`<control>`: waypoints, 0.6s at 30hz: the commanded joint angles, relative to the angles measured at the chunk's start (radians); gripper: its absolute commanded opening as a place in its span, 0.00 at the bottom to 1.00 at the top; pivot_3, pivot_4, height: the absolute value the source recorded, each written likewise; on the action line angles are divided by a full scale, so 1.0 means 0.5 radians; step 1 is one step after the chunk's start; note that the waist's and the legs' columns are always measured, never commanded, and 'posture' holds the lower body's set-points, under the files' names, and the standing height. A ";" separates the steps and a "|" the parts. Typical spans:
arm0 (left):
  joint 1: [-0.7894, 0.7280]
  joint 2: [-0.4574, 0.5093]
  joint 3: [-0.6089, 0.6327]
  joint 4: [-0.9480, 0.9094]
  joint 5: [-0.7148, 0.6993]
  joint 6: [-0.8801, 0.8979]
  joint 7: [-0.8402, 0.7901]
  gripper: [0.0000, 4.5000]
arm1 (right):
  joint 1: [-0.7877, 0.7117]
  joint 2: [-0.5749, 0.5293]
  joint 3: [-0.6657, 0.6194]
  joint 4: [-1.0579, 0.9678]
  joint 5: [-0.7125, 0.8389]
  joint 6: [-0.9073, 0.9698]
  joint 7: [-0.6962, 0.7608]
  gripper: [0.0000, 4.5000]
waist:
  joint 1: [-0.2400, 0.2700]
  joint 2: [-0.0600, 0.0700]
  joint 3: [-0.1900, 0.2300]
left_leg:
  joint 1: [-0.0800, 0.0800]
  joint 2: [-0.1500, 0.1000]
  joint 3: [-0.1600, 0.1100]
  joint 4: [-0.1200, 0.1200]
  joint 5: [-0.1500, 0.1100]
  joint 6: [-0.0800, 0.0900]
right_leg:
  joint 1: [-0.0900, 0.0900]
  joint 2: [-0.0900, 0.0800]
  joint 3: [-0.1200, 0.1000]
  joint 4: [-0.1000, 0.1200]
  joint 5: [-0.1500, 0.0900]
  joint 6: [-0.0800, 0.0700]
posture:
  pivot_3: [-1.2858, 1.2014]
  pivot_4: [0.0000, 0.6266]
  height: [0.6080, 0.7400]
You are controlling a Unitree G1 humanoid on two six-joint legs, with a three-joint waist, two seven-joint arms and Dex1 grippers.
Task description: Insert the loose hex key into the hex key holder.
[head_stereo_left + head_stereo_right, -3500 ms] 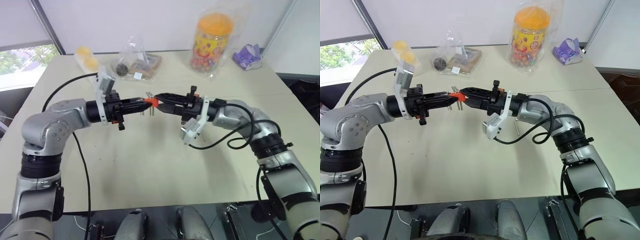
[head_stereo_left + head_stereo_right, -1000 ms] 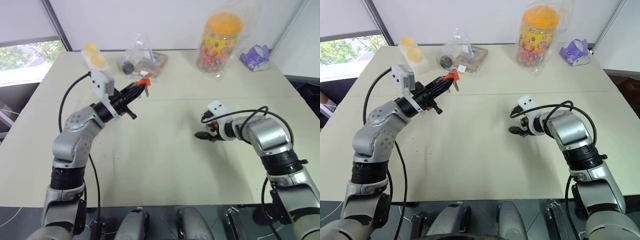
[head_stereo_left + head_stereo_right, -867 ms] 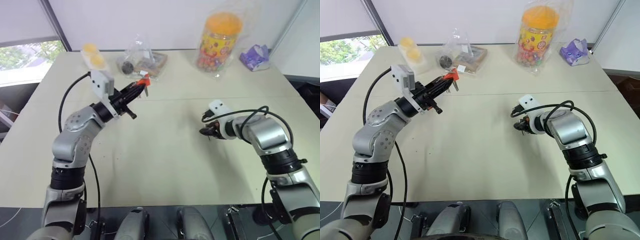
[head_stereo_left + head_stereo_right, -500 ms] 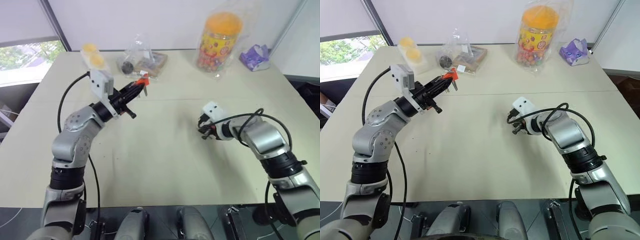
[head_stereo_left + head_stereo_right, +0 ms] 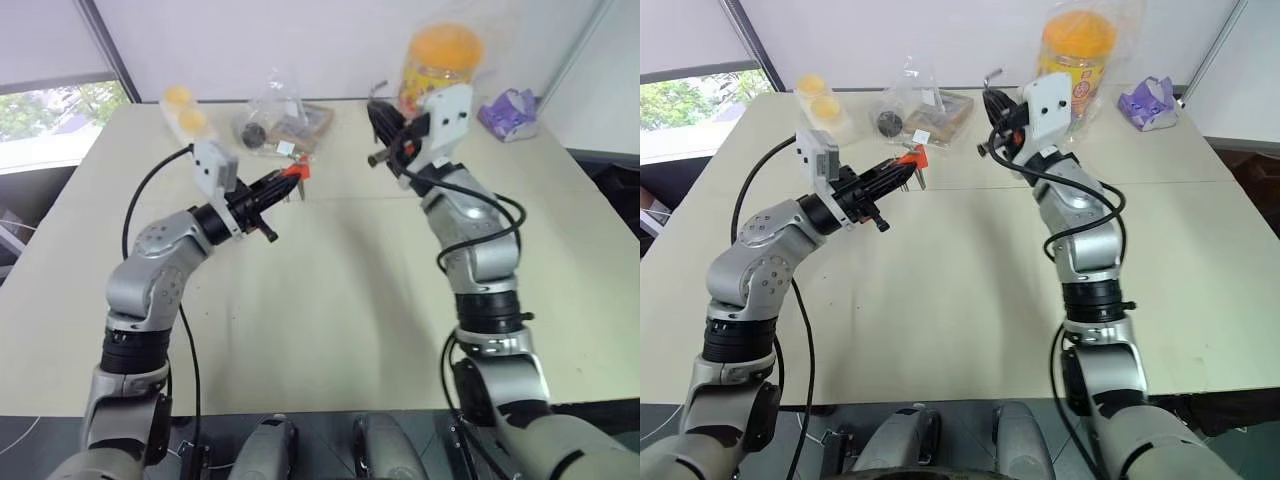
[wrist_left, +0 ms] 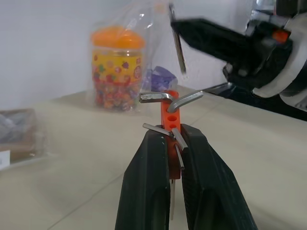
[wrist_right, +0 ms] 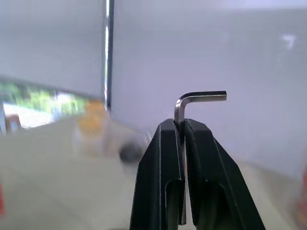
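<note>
The left gripper (image 6: pixel 173 143) pinches the hex key holder (image 6: pixel 170 114) aloft, its sockets exposed, presumably to receive a key. The right gripper (image 7: pixel 183 125) clamps the loose hex key (image 7: pixel 194 99) by its long leg, bent end free, both raised above the table's far edge (image 5: pixel 340 100).

orange-red hex key holder (image 6: pixel 169 114), grey loose hex key (image 7: pixel 192 101)
</note>
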 commanded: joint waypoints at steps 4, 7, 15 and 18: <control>-0.080 0.005 -0.009 0.020 0.068 -0.062 -0.009 0.00 | -0.046 0.199 0.032 -0.072 0.155 -0.153 0.030 0.01 | -0.004 0.001 0.000 | 0.000 0.000 0.000 0.000 0.000 0.000 | 0.000 0.000 0.000 0.001 0.000 0.000 | 0.52 0.24 1.00; -0.088 0.001 -0.008 0.022 0.081 -0.067 -0.011 0.00 | -0.026 0.228 0.077 -0.061 0.152 -0.162 0.058 0.01 | -0.006 0.001 0.000 | 0.000 0.000 0.000 0.000 0.000 0.000 | 0.000 0.000 0.000 0.001 0.000 0.000 | 0.52 0.24 1.00; -0.086 -0.007 -0.004 0.006 0.097 -0.064 0.000 0.00 | 0.071 0.224 0.221 -0.106 0.124 -0.159 0.155 0.01 | -0.027 0.001 -0.001 | 0.000 0.000 -0.001 0.000 0.000 0.000 | 0.000 0.000 0.000 0.002 0.000 0.000 | 0.52 0.24 1.00; -0.088 -0.003 0.000 0.009 0.097 -0.062 -0.002 0.00 | 0.065 0.230 0.237 -0.093 0.116 -0.162 0.151 0.01 | -0.045 0.001 -0.001 | 0.000 0.000 -0.002 0.000 0.000 0.000 | -0.001 0.000 0.000 0.003 0.000 0.000 | 0.52 0.24 1.00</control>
